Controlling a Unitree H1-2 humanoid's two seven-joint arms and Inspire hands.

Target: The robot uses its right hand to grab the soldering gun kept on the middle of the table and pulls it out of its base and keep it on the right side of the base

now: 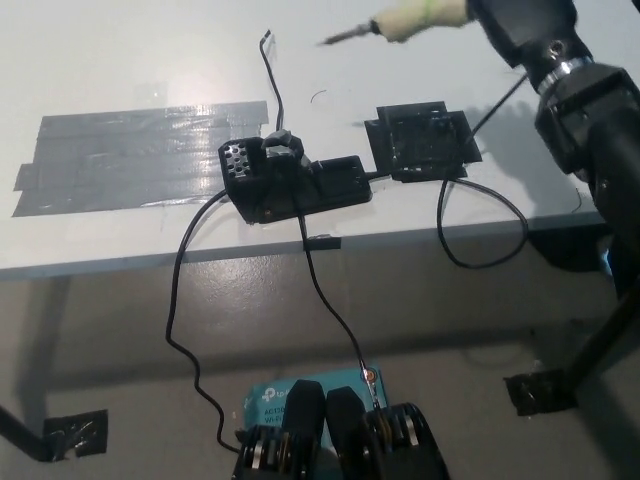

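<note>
The black right hand (520, 22) is up at the top right of the view, fingers grasping the pale handle of the soldering gun (405, 22), though most of the hand runs off the top edge, so the grip itself is only partly seen. The gun is held in the air above the far part of the white counter (120, 60), well clear of its base (295, 182), with its thin metal tip pointing toward picture left. The base sits near the counter's front edge, about the middle, black and boxy with a perforated block at its left end. Just to its right lies a flat black square pad (420, 143), touching or nearly touching the base. Black cables (180, 300) trail from the base over the counter's edge toward the floor. A wide patch of grey tape (130, 155) covers the counter left of the base. The left hand is not in view.
</note>
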